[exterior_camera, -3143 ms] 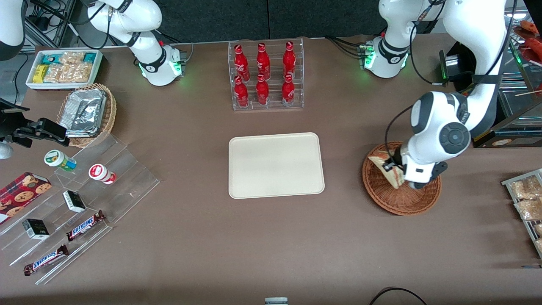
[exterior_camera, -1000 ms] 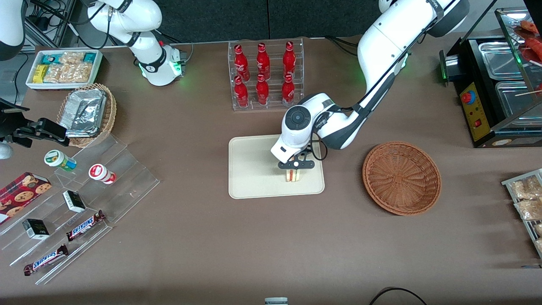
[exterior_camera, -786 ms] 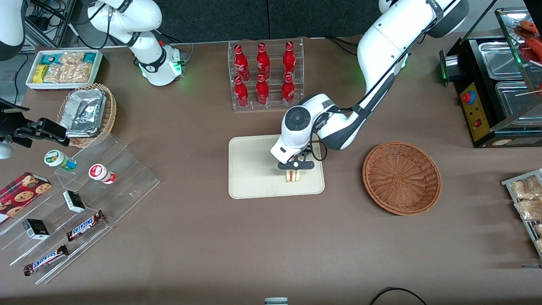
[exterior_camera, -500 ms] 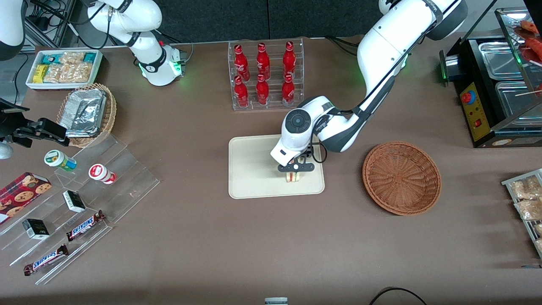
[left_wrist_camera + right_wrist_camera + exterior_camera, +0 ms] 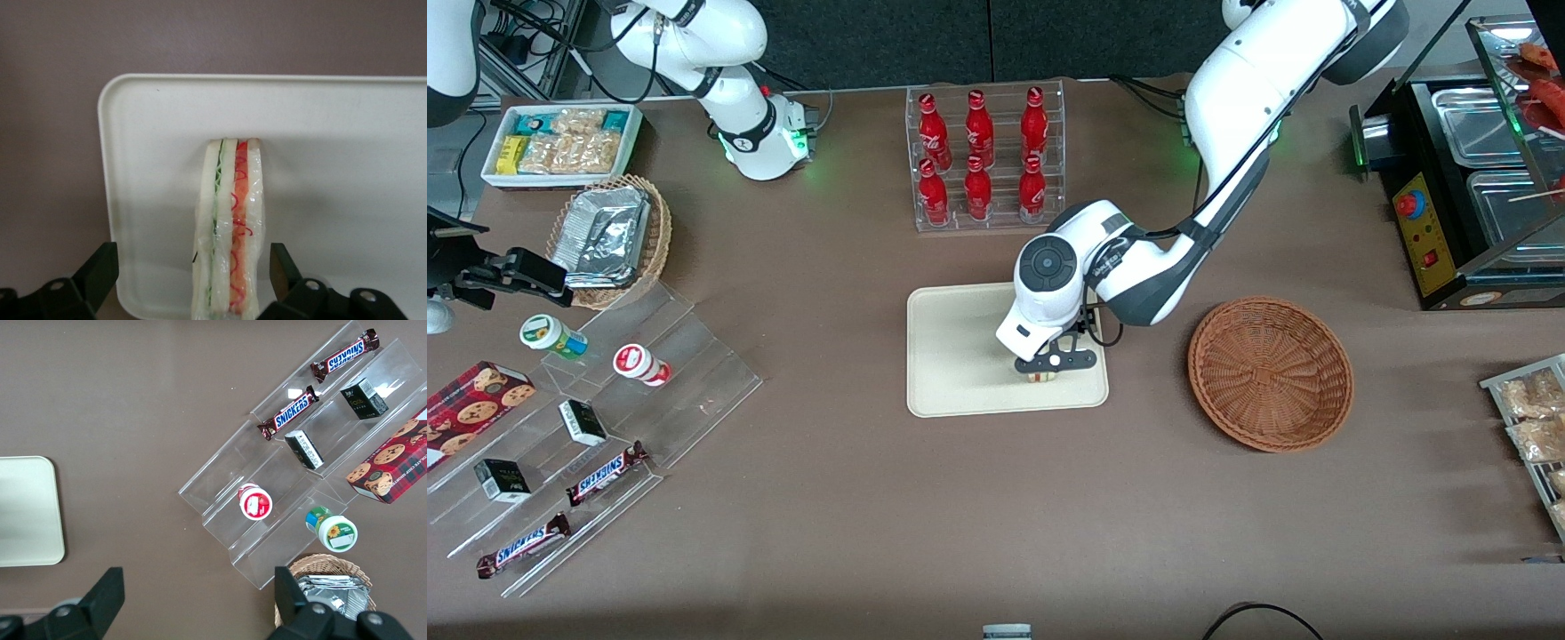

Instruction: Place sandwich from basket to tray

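Note:
The sandwich [image 5: 1041,377] stands on its edge on the cream tray [image 5: 960,356], near the tray's middle, a little toward the basket. My left gripper [image 5: 1052,361] hangs right above it and hides most of it. In the left wrist view the sandwich [image 5: 230,227] stands between the two black fingers [image 5: 100,270], with a gap on each side, so the gripper [image 5: 190,267] is open and not touching it. The reddish-brown basket [image 5: 1270,373] is empty, beside the tray toward the working arm's end.
A clear rack of red bottles [image 5: 985,156] stands farther from the camera than the tray. Toward the parked arm's end are clear display steps [image 5: 605,418] with snacks, a tan basket of foil containers [image 5: 609,238] and a white snack box [image 5: 560,142].
The sandwich went from the basket to the tray. Over the last second the gripper shifted slightly nearer the front camera and now covers more of the sandwich.

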`<state>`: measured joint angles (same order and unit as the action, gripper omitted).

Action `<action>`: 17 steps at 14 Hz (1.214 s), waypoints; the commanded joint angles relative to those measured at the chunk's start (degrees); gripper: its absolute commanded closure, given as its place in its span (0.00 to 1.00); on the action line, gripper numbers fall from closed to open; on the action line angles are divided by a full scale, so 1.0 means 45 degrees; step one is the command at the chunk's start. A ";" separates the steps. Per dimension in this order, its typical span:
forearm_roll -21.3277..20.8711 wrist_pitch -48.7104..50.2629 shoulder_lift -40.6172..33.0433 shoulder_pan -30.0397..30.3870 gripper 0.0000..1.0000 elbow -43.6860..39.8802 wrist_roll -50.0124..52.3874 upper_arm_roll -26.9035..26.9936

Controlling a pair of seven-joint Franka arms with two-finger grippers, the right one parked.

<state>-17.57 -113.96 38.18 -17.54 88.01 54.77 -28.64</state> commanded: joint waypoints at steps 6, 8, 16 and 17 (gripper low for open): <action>0.0350 0.2920 -0.2817 0.1002 0.00 -0.0476 -0.0686 0.0192; 0.0389 0.3213 -0.3228 0.1434 0.00 -0.0475 -0.0686 0.0230; 0.1755 0.5322 -0.4596 0.4832 0.00 -0.0416 -0.5195 0.0191; 0.1891 0.5382 -0.4849 0.5241 0.00 -0.0319 -0.5701 0.0211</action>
<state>-10.71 -90.91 19.71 3.60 84.65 32.65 -27.53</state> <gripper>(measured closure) 0.000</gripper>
